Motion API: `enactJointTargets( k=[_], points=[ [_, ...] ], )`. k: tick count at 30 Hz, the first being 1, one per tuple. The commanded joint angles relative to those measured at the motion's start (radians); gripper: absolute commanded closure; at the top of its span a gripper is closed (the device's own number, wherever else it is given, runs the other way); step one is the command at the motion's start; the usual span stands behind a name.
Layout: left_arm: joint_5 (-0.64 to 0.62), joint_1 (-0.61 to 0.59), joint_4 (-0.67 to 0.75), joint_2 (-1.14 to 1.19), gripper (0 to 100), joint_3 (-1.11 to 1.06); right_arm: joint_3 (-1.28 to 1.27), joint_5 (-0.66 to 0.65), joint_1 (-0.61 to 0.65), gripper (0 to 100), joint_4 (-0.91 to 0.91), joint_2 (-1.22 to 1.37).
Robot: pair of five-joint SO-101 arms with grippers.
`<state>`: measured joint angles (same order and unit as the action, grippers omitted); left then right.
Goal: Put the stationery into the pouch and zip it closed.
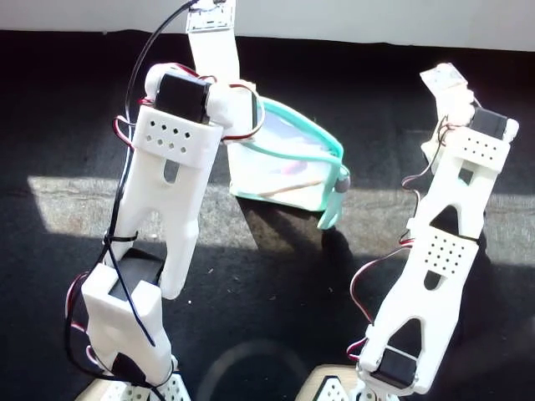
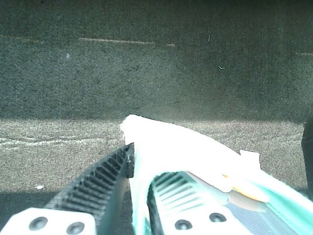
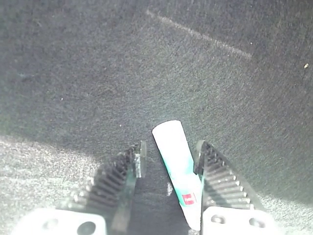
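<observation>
The clear pouch [image 1: 284, 167] with teal trim lies at the middle of the black mat, its mouth gaping, with a pink item and a wooden pencil [image 1: 292, 188] inside. A teal zip pull [image 1: 341, 185] hangs at its right corner. My left gripper [image 2: 139, 156] is shut on the pouch's [image 2: 195, 152] white and teal edge at its left rear corner. Far right at the back, my right gripper [image 1: 447, 83] stands open around a white and teal stick-shaped item [image 3: 183, 186]. The item rests against one finger [image 3: 215, 171], with a gap to the other.
A sunlit band [image 1: 67, 200] crosses the black mat [image 1: 351, 75] from left to right. A white wall edge [image 1: 376, 17] runs along the back. Both arm bases stand at the front edge, with bare mat between them.
</observation>
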<state>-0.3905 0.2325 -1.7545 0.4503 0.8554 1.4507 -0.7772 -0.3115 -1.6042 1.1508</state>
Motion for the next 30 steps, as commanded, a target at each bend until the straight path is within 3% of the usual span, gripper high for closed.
enactJointTargets(
  k=[1,18,24,30],
  points=[
    [0.012,0.001,-0.005,0.036,99,-0.007,0.041,-0.041,-0.015,82.9,0.005,-0.044],
    [0.012,0.002,-0.005,0.036,99,-0.008,0.041,-0.072,-0.067,83.0,0.101,0.113],
    [0.012,0.002,-0.005,0.033,99,-0.008,0.047,-0.077,-0.048,99.3,0.096,0.200],
    [0.012,0.002,-0.005,0.035,99,-0.008,0.050,-0.071,-0.025,97.1,0.090,0.242]
  ],
)
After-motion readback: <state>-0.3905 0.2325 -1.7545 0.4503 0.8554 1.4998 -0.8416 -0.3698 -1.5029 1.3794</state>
